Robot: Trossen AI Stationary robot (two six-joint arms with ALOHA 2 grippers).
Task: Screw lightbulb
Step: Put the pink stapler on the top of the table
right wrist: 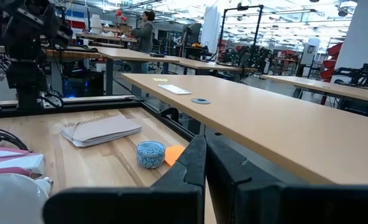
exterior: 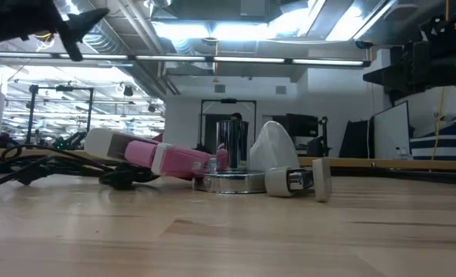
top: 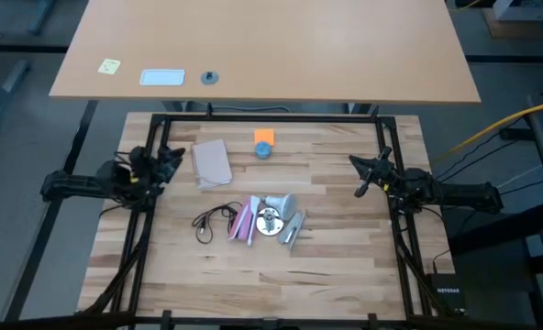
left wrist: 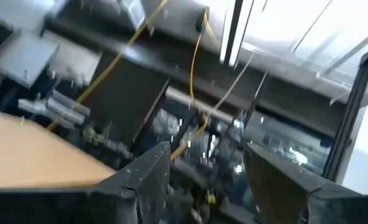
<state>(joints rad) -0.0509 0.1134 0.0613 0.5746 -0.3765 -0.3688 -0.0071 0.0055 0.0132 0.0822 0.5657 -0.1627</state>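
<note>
The frosted white lightbulb lies on the table mid-way between the arms, beside the round silvery socket; in the low view the lightbulb shows just behind the socket. A thin dark cord lies loosely coiled to the left of the socket, not joined to it. My left gripper hovers at the table's left edge, tipped upward and open with nothing between its fingers. My right gripper hangs at the right edge, level and shut on nothing. Both are far from the lightbulb.
A pink-and-white packet lies against the socket's left side and a small grey-white piece to its right. A tan notebook, a blue round tin and an orange note lie toward the far edge.
</note>
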